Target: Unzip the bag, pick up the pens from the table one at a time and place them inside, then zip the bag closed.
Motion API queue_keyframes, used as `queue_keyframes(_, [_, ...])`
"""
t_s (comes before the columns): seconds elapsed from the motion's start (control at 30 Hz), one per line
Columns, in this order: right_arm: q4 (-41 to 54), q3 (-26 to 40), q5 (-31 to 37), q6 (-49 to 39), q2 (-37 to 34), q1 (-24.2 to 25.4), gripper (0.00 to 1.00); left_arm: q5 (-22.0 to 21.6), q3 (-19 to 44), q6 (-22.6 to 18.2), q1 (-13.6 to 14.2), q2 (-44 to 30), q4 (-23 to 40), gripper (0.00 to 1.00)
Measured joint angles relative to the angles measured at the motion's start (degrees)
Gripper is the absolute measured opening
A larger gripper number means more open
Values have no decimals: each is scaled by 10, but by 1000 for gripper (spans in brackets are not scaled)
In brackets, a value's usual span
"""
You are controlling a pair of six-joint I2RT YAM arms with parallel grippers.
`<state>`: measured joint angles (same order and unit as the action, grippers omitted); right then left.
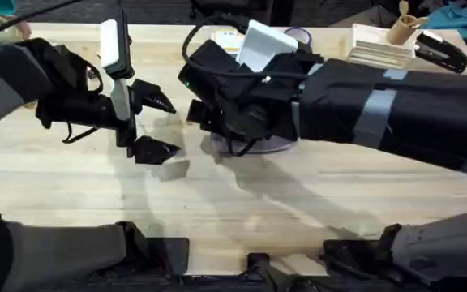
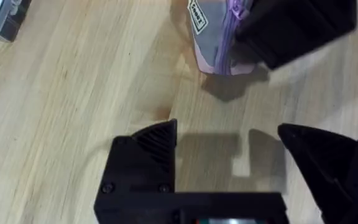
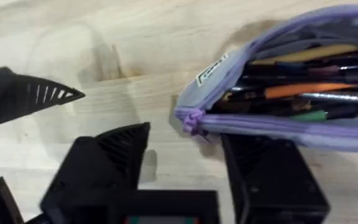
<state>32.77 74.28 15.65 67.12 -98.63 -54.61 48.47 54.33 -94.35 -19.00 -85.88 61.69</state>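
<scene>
Pens (image 3: 303, 87) inside open bag (image 3: 278, 127)

This looks like a robotics lab or workshop bench. Two black arms rise from bases at the bottom edge of a butcher-block table (image 1: 217, 203). Along the top right sit a wooden tray (image 1: 379, 49) and a cup of sticks (image 1: 401, 26).

Small white label on bag (image 3: 303, 93) near zipper end, print too blurred to read; no other legible txt.
</scene>
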Motion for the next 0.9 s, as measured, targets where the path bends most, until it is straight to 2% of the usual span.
queue_keyframes(0.03, [1, 0, 9, 1, 0, 4, 534, 0, 0, 0, 0, 0, 0, 993])
queue_keyframes(0.17, [2, 0, 13, 2, 0, 7, 311, 0, 0, 0, 0, 0, 0, 993])
queue_keyframes(0.37, [1, 0, 15, 2, 0, 8, 110, 0, 0, 0, 0, 0, 0, 993])
queue_keyframes(0.4, [-1, 0, 14, 2, 0, 8, 39, 0, 0, 0, 0, 0, 0, 993])
queue_keyframes(0.9, [-1, 0, 9, 2, 9, 8, 33, 0, 0, 0, 0, 0, 0, 993])
